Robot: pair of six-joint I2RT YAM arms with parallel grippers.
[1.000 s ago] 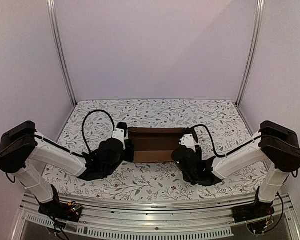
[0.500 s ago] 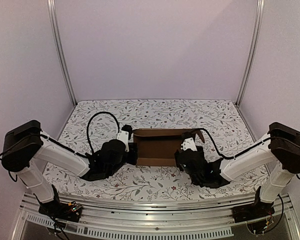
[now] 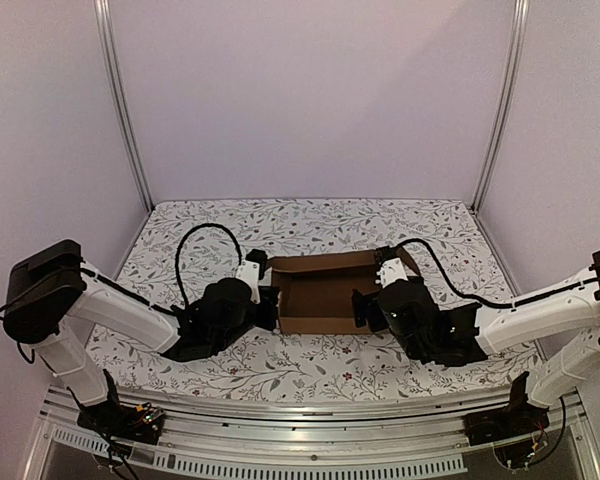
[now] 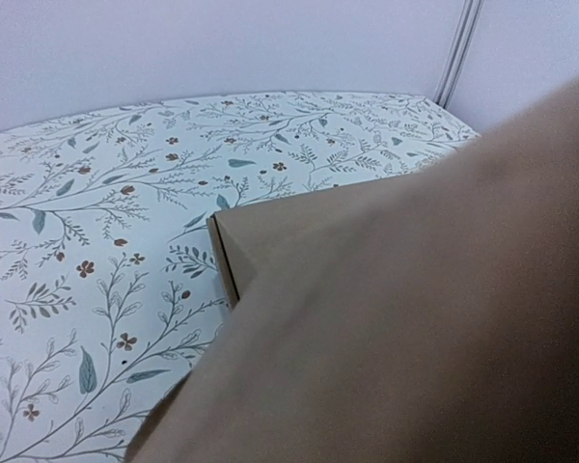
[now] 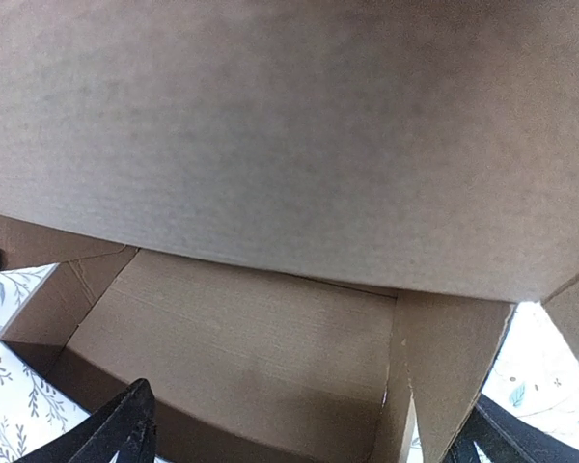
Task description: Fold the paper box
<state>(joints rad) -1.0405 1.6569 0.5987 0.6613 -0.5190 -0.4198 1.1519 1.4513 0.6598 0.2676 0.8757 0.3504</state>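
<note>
Box (image 3: 320, 295): brown cardboard, open side up, mid-desk and a little toward the near edge, between the two arms. Near wall and end walls stand upright. A flap rises at its far right corner. In the right wrist view a broad panel hangs overhead, with the bare floor and inner corners below it.

Left jaws: closed, pressed up at the box's left end. Cardboard fills most of the left wrist view, so it is unclear whether they pinch the wall or only touch it.

Right jaws: wide open at the box's right end, gripping nothing. Black fingers (image 5: 116, 429) are spread to either side of that view.

Left arm (image 3: 120, 315) and right arm (image 3: 530, 315) reach in low from the sides.

Desk (image 3: 310, 225): floral cloth.
</note>
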